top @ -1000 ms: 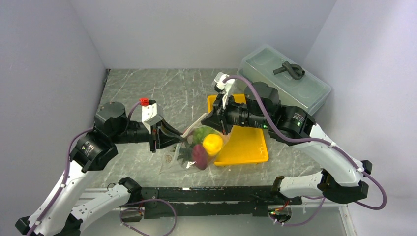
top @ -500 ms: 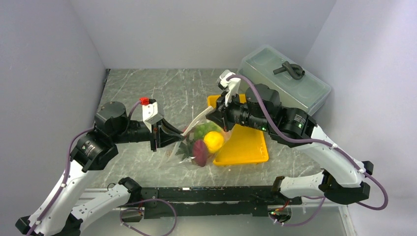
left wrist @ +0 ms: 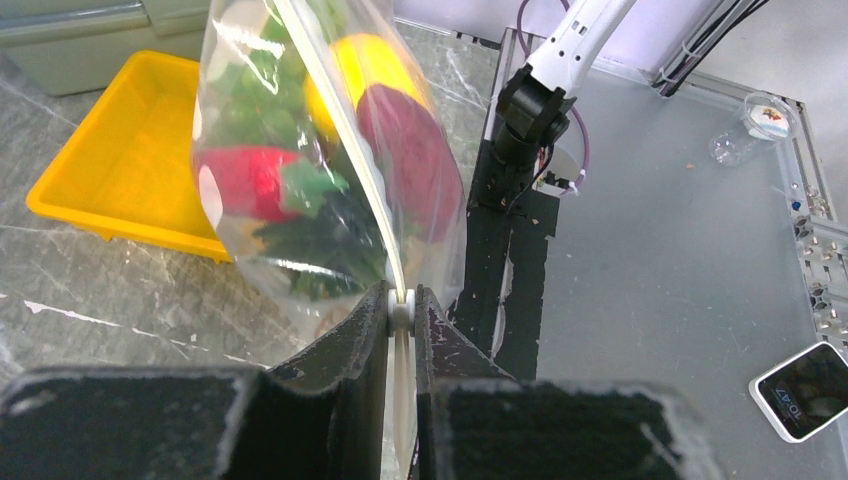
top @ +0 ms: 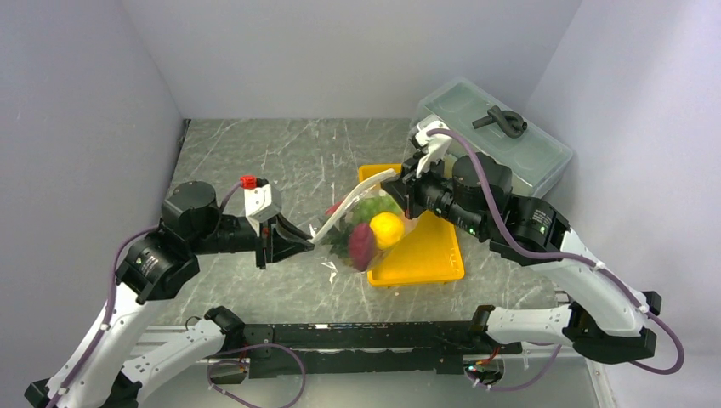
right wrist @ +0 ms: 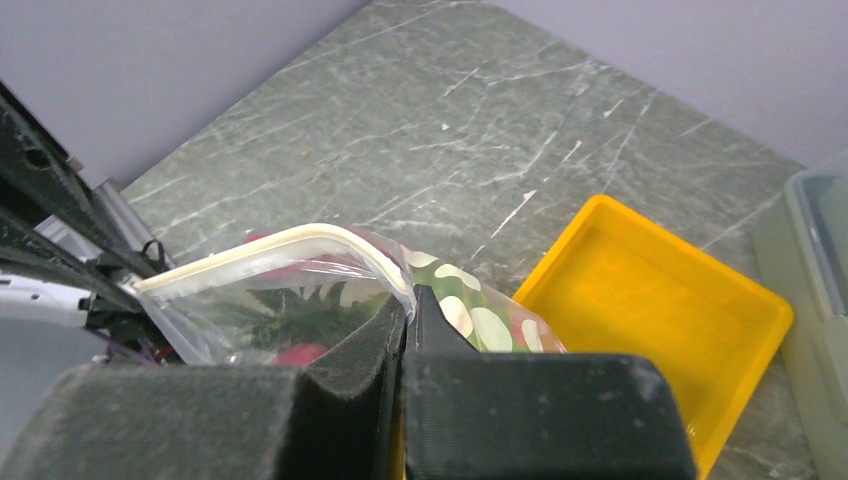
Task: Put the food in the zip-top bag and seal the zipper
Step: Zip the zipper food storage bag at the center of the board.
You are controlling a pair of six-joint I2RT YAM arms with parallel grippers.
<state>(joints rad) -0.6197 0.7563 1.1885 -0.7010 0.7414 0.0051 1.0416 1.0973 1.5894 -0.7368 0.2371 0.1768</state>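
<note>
Above the middle of the table point(top: 281, 161), over the left edge of the tray point(top: 429, 255), the bag point(top: 361, 242) hangs clear of the surface between both arms. The food sits inside it, with the lemon point(top: 387, 228), chili point(left wrist: 245, 180) and grapes point(top: 371, 208) showing through the film. The left gripper point(top: 308, 241) has its jaws pinching the zipper point(top: 353, 201) at the end nearer the table's left edge. The right gripper point(top: 406, 183) has its jaws pressed together on the strip at the far end. The strip runs in a curve between them as one pale band, though whether it is locked along its whole length cannot be told. To seal well, one pinch should likely hold as an anchor while the other slides along the strip with firm, even pressure. The band should be pulled straight so the two halves mate. The weight of the food pulls the pouch down and could peel the strip open or tug it from a pinch, so a slow, level pull seems wise.
</note>
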